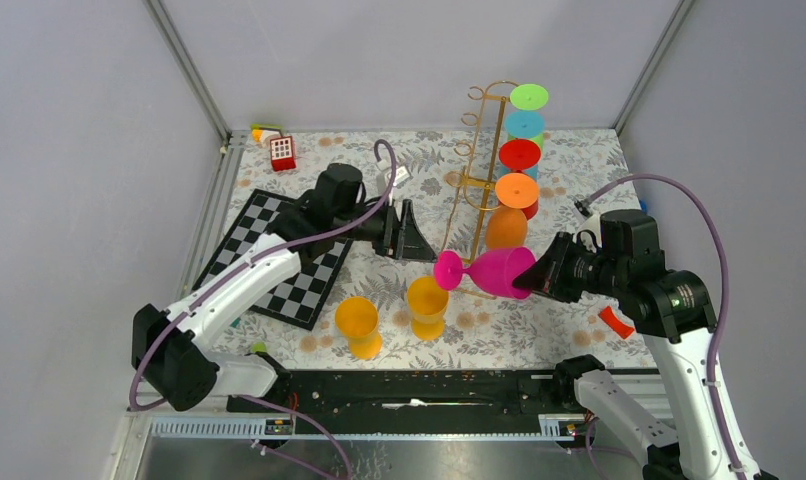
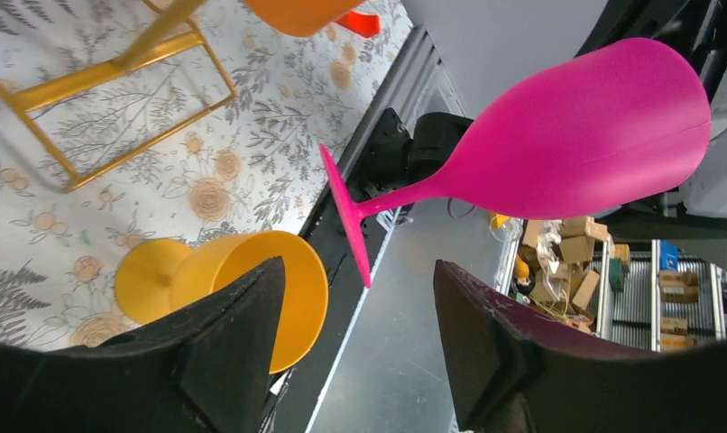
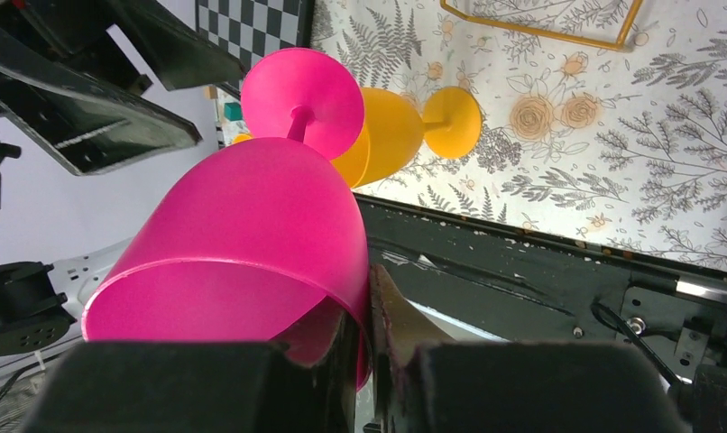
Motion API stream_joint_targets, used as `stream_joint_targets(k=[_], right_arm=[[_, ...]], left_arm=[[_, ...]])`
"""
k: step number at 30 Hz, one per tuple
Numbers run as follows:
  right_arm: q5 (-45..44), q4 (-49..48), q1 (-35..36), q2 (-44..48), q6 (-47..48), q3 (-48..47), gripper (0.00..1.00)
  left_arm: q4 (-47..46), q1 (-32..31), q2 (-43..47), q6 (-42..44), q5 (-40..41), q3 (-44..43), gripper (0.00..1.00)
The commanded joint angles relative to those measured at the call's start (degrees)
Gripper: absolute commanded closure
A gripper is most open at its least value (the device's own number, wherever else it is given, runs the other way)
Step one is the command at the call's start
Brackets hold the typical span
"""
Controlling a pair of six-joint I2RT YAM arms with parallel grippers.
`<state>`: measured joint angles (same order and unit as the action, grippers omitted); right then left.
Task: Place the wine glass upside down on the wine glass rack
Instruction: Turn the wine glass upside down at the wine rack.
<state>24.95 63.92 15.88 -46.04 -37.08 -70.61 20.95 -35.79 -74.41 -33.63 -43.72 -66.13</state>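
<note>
At six o'clock from the rack [image 2: 116,65], the right gripper [image 3: 369,356] is pinching the wine glass [image 3: 252,225]; the left gripper [image 2: 358,267] is flanking its foot, spread: a handover, probably needing stem clamping.

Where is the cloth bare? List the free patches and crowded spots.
Bare: back right, between the wine glass rack and the right wall; near right, between the right-hand yellow glass and the red object. Crowded: the centre, where left gripper, right gripper and pink wine glass sit close.
</note>
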Motion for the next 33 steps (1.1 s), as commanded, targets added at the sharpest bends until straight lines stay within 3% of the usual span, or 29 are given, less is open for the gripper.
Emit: stream_joint_targets(k=[1, 11, 18, 22, 24, 28, 33], right_arm=[[3.0, -4.6, 0.4, 0.3, -2.0, -0.7, 1.0], [3.7, -5.1, 0.4, 0.5, -2.9, -1.7, 1.0], [4.4, -6.7, 0.4, 1.0, -3.5, -0.4, 0.99], [4.5, -7.7, 0.4, 0.9, -4.0, -0.4, 0.96], [4.3, -7.7, 0.4, 0.9, -3.9, -0.6, 0.9], [3.5, -7.6, 0.5, 1.7, -4.1, -0.6, 0.61], [1.4, -7.1, 0.4, 2.9, -4.3, -0.3, 0.39]], left_arm=[[-1.5, -1.6, -1.7, -0.3, -3.4, -3.0, 0.37], [-1.5, -2.9, -6.0, -1.7, -4.2, -4.9, 0.59], [-1.4, -3.2, -6.6, -1.9, -4.1, -5.9, 0.81], [-1.4, -3.2, -6.7, -2.1, -4.3, -6.2, 0.98], [-1.3, -3.2, -6.7, -2.0, -4.1, -6.3, 1.0], [-0.7, -3.2, -6.4, -1.5, -2.1, -6.6, 1.0], [0.5, -2.1, -5.2, 0.3, 1.6, -7.2, 1.0]])
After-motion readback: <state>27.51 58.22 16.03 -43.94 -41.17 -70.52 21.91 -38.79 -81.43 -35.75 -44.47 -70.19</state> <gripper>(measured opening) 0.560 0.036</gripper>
